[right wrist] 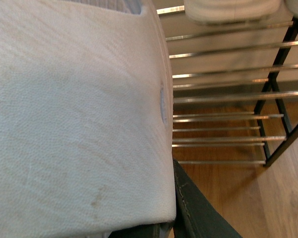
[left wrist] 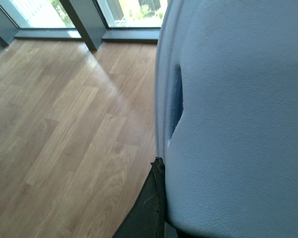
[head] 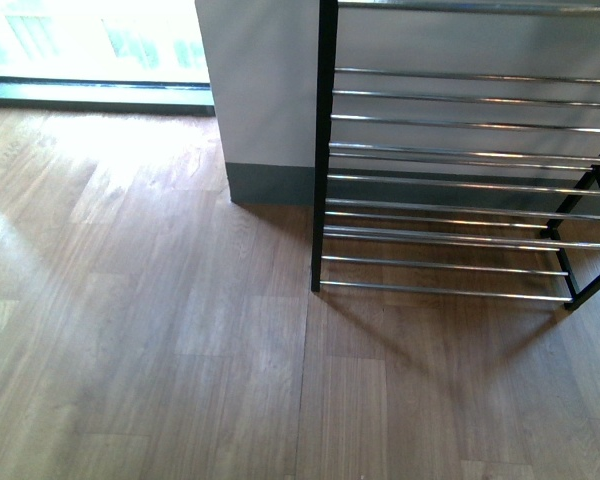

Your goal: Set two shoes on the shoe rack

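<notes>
Now | right claw (right wrist: 181,210) pinching sneaker (right wrist: 79,109), just short of shoe rack (right wrist: 223,94), its bars (right wrist: 218,118) lying crosswise | left claw (left wrist: 156,203) pinching blue slide (left wrist: 238,114), rack unseen there | we judge right arm nearer.

No readable text, brand, number or sign in any view. Only candidate is a small oval mark (right wrist: 162,105) on the side edge of the white sneaker (right wrist: 74,114) in the right wrist view, and it is too blurred to read. The pale blue slide (left wrist: 238,114) in the left wrist view has a plain surface with nothing legible. The shoe rack (head: 325,150) frame and bars in the front view carry no legible label.
</notes>
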`<state>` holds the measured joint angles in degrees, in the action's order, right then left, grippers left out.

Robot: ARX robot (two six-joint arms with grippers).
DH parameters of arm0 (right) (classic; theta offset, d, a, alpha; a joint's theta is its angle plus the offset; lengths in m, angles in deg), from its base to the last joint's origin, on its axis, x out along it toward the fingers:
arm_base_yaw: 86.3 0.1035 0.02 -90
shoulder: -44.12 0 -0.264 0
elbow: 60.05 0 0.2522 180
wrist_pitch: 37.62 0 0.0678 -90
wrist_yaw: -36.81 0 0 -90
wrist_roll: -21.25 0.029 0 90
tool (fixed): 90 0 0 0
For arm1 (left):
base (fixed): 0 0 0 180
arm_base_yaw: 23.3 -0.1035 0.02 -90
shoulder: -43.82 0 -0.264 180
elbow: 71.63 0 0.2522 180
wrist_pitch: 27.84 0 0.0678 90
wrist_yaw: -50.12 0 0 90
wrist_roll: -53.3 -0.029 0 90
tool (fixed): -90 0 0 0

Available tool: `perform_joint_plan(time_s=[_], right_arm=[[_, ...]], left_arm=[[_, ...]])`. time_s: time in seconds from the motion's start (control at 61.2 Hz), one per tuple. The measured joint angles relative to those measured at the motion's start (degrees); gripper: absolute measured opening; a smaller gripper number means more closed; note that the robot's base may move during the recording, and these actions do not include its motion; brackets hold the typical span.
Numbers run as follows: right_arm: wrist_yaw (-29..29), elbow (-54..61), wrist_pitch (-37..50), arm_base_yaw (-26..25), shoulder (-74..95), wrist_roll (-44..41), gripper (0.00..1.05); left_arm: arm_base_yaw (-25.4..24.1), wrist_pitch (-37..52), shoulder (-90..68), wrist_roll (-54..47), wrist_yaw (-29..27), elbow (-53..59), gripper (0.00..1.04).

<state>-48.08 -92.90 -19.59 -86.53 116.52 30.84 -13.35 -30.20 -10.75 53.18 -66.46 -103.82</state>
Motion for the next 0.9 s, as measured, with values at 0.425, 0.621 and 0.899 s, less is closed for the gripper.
perform_joint_plan(time_s=[0.425, 0.621, 0.899], right_arm=[[0.04, -0.02, 0.00, -0.02, -0.02, -0.11, 0.01], [0.02, -0.02, 0.00, 0.00, -0.02, -0.11, 0.01], [0.02, -0.02, 0.00, -0.02, -0.02, -0.13, 0.01]], left_arm=[[0.00, 0.00, 0.02, -0.04, -0.04, 0.00, 0.02], [0.00, 0.00, 0.02, -0.04, -0.02, 0.00, 0.02], [0.00, 0.00, 0.02, -0.04, -0.02, 0.00, 0.02]])
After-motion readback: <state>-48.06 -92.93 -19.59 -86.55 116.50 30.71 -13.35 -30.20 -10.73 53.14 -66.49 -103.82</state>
